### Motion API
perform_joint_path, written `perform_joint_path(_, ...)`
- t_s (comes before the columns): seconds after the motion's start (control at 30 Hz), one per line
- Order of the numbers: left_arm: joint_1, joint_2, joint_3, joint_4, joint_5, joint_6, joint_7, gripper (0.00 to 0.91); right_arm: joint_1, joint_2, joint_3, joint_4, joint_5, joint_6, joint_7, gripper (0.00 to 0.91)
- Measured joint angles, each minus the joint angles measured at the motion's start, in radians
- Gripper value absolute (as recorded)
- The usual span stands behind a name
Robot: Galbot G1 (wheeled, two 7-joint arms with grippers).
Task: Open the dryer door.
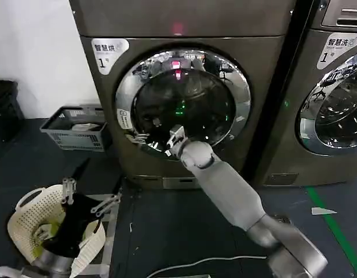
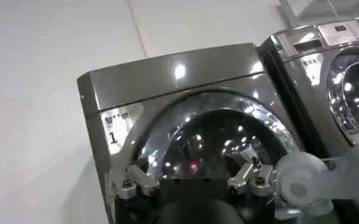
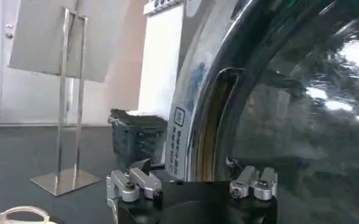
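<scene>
Dryer door: you have it at the centre of the head view, a round porthole with a wide chrome rim and dark glass, seated in the grey dryer front. In the right wrist view a narrow gap shows between the rim and the dark glass.
Right gripper: your right arm reaches up from 5 o'clock to the door's rim at about 7 o'clock. Its fingers stand apart, one on each side of the rim's edge, and you cannot tell whether they are touching it.
Left gripper: it hangs low at 8 o'clock in the head view, above the white basket, pointing towards the dryer. Its fingers are spread wide and have hold of nothing.
Door sticker: small and white, on the rim at 9 o'clock.
Twin machine: it stands just beside the dryer at 3 o'clock, with its own chrome-ringed door.
Floor: dark, with a green line at 4 o'clock and a white cable at 6 o'clock.
Room: you have a white wall at 10 o'clock, a grey crate on the floor at 9 o'clock, near the dryer, and a board on a metal stand in the right wrist view.
</scene>
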Motion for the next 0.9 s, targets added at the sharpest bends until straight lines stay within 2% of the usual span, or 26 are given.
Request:
perform_joint_path(0.4,-0.003,-0.002,0.0,0.002,0.003,0.0,0.0,0.907,0.02,0.001,-0.015,-0.021,0.014,0.008,-0.087,0.907)
perform_joint_path(0.6,-0.01,-0.001,-0.006,0.01,-0.001,0.002,0.0,0.907,0.004,-0.024,-0.031,0.014,0.09,0.006,-0.15,0.907)
perform_joint_path(0.9,-0.039,0.011,-0.05,0.037,-0.055,0.018,0.0,0.907,-0.005,-0.094,-0.07,0.089,0.22,0.03,-0.282,0.907)
